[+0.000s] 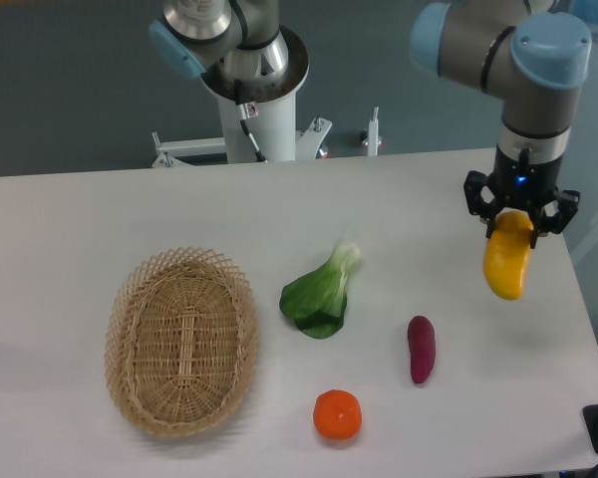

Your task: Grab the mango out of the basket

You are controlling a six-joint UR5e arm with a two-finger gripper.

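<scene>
Mango [506,267]: hanging in the air at far right, clear of the table; smooth, likely slippery, firm and fairly heavy.
Grip: gripper [519,221] pinching its top end; mid-body would hold steadier.
Basket [181,342]: well left, holding no fruit.

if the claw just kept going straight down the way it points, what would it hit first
Likely bare table. The claw points down holding the mango, which would touch first; the purple vegetable seems off to the side, though depth is unclear.

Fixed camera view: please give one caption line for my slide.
Gripper holds the mango above the table, far from the empty basket.
</scene>
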